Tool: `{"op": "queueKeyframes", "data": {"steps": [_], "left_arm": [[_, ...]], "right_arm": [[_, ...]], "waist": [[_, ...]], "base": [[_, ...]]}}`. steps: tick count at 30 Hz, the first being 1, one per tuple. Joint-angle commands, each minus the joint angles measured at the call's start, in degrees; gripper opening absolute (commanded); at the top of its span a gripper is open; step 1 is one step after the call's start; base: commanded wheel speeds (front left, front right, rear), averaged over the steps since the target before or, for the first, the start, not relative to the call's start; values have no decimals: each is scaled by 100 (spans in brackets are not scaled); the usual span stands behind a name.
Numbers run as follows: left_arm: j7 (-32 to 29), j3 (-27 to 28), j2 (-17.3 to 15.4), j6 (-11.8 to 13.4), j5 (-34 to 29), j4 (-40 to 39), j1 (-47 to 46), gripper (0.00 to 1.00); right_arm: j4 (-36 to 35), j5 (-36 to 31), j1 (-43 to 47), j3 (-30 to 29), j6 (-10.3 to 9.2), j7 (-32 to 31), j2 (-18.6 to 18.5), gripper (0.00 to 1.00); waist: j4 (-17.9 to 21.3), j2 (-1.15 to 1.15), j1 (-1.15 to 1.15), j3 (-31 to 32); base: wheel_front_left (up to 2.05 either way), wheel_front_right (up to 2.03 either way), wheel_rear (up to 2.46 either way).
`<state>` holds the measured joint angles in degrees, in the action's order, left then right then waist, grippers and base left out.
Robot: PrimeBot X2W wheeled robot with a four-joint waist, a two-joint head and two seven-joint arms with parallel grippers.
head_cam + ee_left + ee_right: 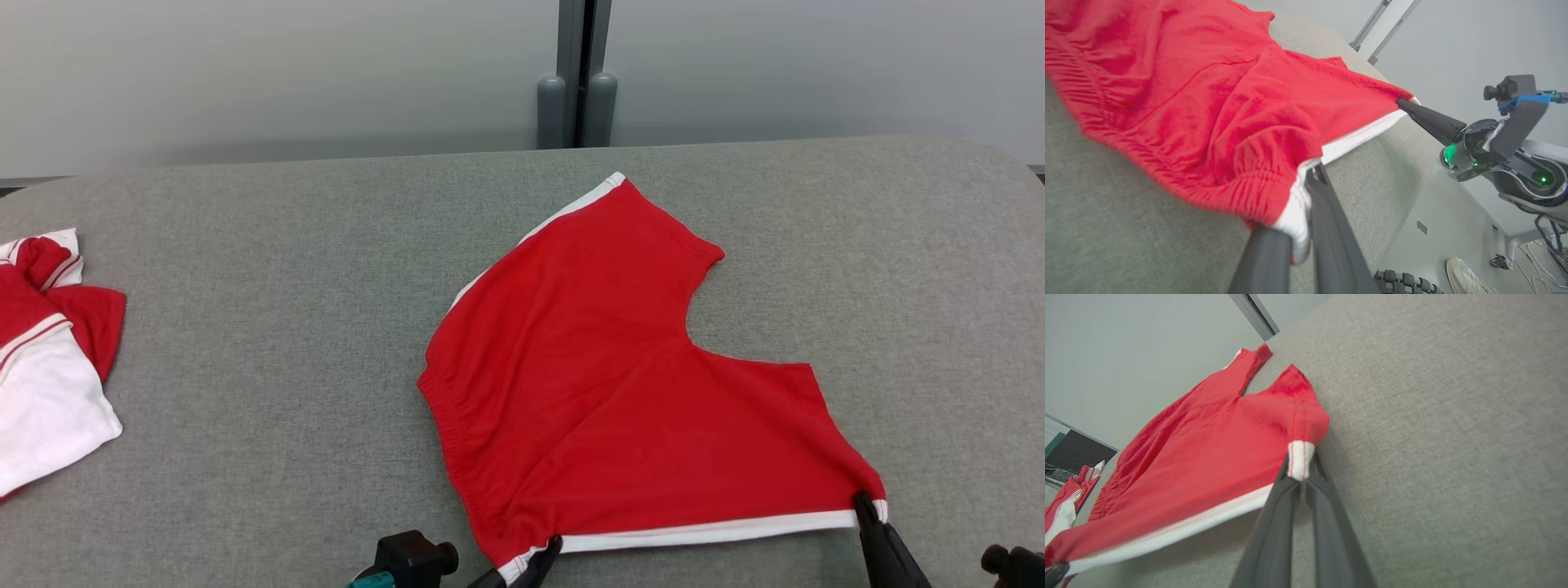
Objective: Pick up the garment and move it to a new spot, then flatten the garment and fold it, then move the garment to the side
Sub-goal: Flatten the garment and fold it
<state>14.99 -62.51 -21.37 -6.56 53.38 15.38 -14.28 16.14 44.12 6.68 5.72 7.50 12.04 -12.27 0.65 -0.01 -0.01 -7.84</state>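
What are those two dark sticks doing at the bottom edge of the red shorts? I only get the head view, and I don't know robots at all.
Observer: They're the robot's fingers. In the right wrist view, the right gripper is shut on the white band at one leg corner of the red shorts.
Operator: And the other stick?
Observer: The left wrist view shows the left gripper pinching the white-trimmed corner beside the gathered waistband.
Operator: Is anybody nearby?
Observer: The left wrist view catches a pale shoe on the floor past the table's edge. I can't see who wears it.
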Motion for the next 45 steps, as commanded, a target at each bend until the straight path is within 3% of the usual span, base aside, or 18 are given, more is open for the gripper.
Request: {"op": "queueKeyframes", "data": {"steps": [1,9,16,24,34,45], "left_arm": [[23,31,-28,33,-16,-8,1,0],[26,400,246,0,-84,-15,20,0],[27,806,436,-55,-153,-119,-184,0],[27,1280,560,-96,-146,-123,-642,0],[28,1520,674,-89,86,82,-1478,0],[28,1697,882,-90,138,438,-2053,0]], "right_arm": [[-107,-72,53,-104,-1,-63,42,0],[-423,-281,-397,-424,0,-317,239,0],[-539,-448,-1236,-467,0,-536,48,0],[-204,-747,-2675,-179,0,-909,-197,0],[1257,-1105,-4695,122,-1,-1205,-260,0],[3219,-1498,-6375,435,-4,-1003,-103,0]], "waist": [[-21,1,1,-20],[-54,1,1,-134],[-143,1,1,-305],[-461,1,1,-668],[-799,1,1,-1322],[-1007,1,1,-1811]], "base": [[0,0,0],[0,0,0],[0,0,0],[0,0,0],[0,0,0],[0,0,0]]}}
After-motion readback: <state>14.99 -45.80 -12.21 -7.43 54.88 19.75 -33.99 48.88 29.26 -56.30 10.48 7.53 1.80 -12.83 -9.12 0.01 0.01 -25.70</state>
